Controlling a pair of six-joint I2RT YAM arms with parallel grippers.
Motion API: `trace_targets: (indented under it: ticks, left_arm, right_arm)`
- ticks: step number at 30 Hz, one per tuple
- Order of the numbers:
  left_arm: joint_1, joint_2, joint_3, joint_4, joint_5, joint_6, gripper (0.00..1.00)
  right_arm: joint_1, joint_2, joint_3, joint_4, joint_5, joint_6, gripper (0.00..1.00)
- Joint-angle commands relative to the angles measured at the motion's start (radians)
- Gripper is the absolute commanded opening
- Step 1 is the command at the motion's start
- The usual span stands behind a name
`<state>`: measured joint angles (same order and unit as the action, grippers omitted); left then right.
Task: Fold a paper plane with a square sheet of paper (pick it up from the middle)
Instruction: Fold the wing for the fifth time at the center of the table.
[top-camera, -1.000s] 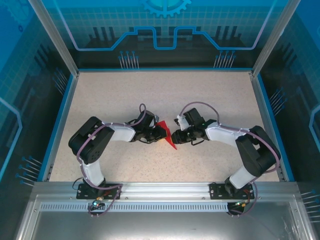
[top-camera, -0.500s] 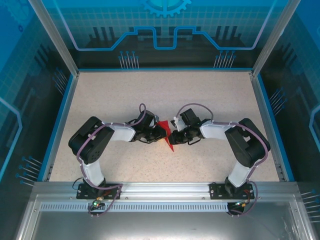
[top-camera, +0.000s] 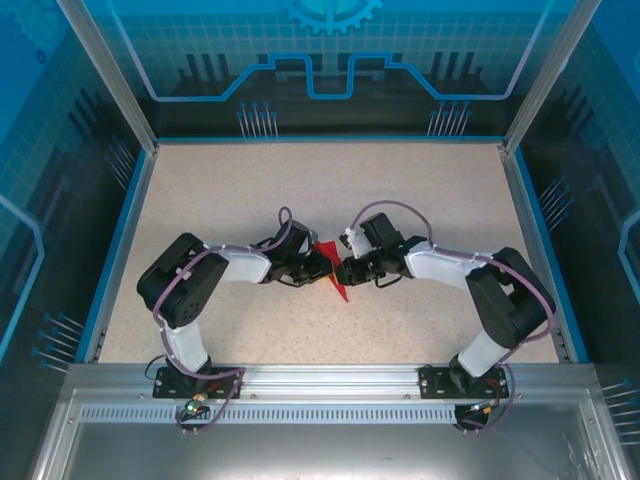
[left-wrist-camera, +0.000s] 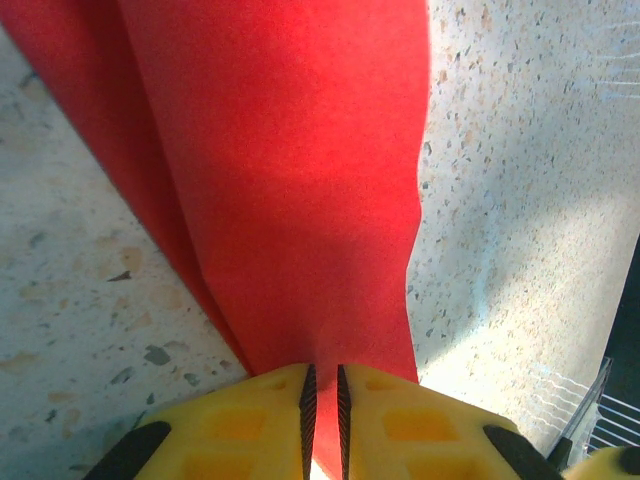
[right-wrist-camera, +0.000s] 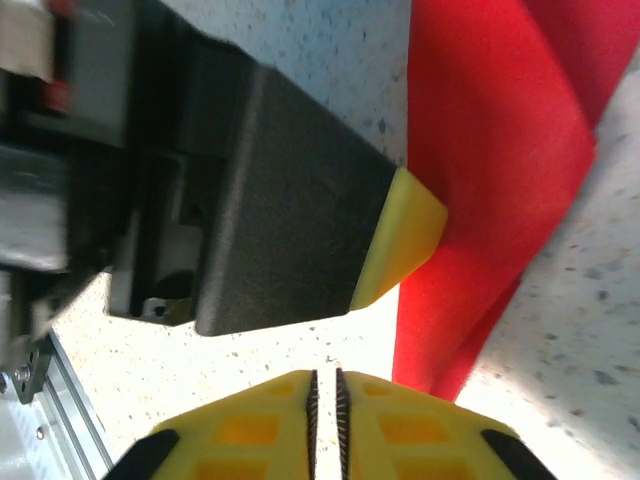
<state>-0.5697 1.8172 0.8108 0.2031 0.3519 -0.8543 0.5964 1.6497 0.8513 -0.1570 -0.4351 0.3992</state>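
Two hands are seen nearly tip to tip over the counter (top-camera: 250, 190). The left hand (left-wrist-camera: 322, 390) is clenched on the paper plane (left-wrist-camera: 300, 180), whose red body runs straight out ahead of its pads. Whether it touches the counter cannot be told.

The paper is judged light, thin and limp, easily creased or torn, and likely to slide between smooth pads. It is best taken on the layered centre ridge, close ahead of the left hand, where the folds lend stiffness, and not on a single loose flap.

To the right, the right hand (right-wrist-camera: 322, 385) is shown with its pads closed together. The red paper lies just to one side of them and none is seen in the slit, so a grip there cannot be confirmed.

From above, the pinch points are covered by the wrists, and a red point shows on the near side of the hands. Nose and tail are cut off in both wrist views, and the fold lines are hard to make out.
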Motion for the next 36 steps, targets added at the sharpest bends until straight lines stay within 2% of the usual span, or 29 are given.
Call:
trace_targets:
  ticks: [1,10,27,31,36]
  left_arm:
    - [0.003,0.037,-0.001,-0.099,-0.065,0.024,0.17]
    - [0.004,0.036,0.001,-0.111,-0.069,0.023,0.17]
    - [0.003,0.044,0.028,-0.196,-0.122,0.024,0.16]
    - [0.002,0.047,0.03,-0.195,-0.12,0.023,0.16]
    - [0.002,0.049,0.031,-0.197,-0.117,0.021,0.16]
  right_arm:
    - [0.013,0.054,0.017,0.009,-0.05,0.01,0.11]
    - [0.014,0.116,0.022,-0.007,-0.028,0.014,0.08]
    - [0.014,0.133,0.022,-0.113,0.053,-0.008,0.07]
    - [0.015,0.144,0.023,-0.099,0.017,-0.01,0.07]
    - [0.017,0.078,0.012,-0.067,-0.04,-0.008,0.08]
